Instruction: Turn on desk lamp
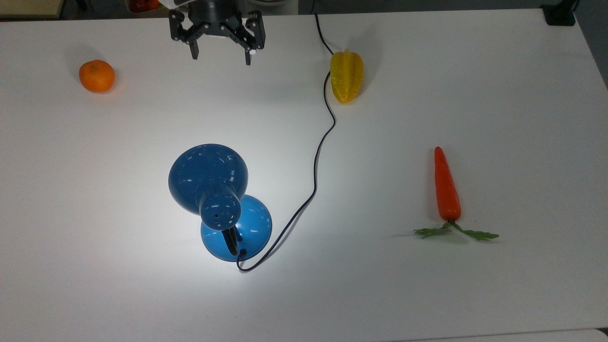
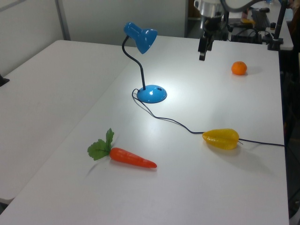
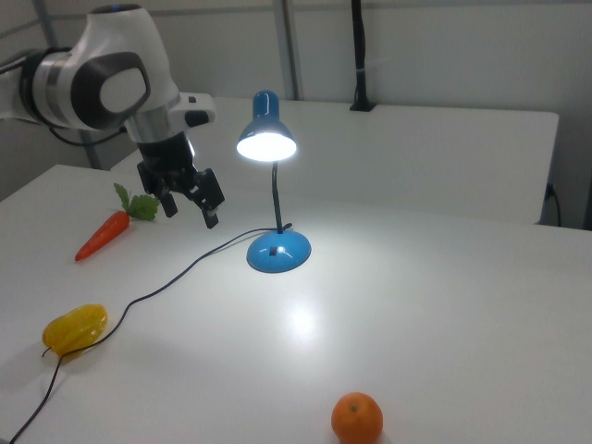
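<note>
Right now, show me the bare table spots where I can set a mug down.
Widest bare patch: the top view's right, beyond the carrot. Also bare: the near strip below the desk lamp, and the stretch between the orange and the lamp. Tighter is the middle, where the cord snakes from the lamp base to the yellow starfruit; the open gripper hovers at the top view's top edge.
</note>
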`<act>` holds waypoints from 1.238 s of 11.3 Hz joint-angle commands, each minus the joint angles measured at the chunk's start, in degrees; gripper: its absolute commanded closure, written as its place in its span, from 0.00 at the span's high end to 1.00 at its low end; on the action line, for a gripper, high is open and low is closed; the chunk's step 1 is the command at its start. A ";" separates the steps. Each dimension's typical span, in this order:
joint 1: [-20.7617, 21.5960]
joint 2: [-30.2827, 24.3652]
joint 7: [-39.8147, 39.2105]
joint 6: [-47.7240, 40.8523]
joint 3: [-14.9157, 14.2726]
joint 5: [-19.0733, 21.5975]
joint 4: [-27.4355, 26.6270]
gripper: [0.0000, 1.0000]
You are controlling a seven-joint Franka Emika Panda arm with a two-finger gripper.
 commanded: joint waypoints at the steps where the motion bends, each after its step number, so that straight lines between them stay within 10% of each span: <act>1: 0.72 -3.63 3.27 -8.07 -0.51 0.04 2.90 1.00; 7: 0.63 -2.85 11.19 -13.28 4.15 1.36 11.62 1.00; 14: 0.54 -1.36 -10.96 -10.73 3.89 5.05 11.18 1.00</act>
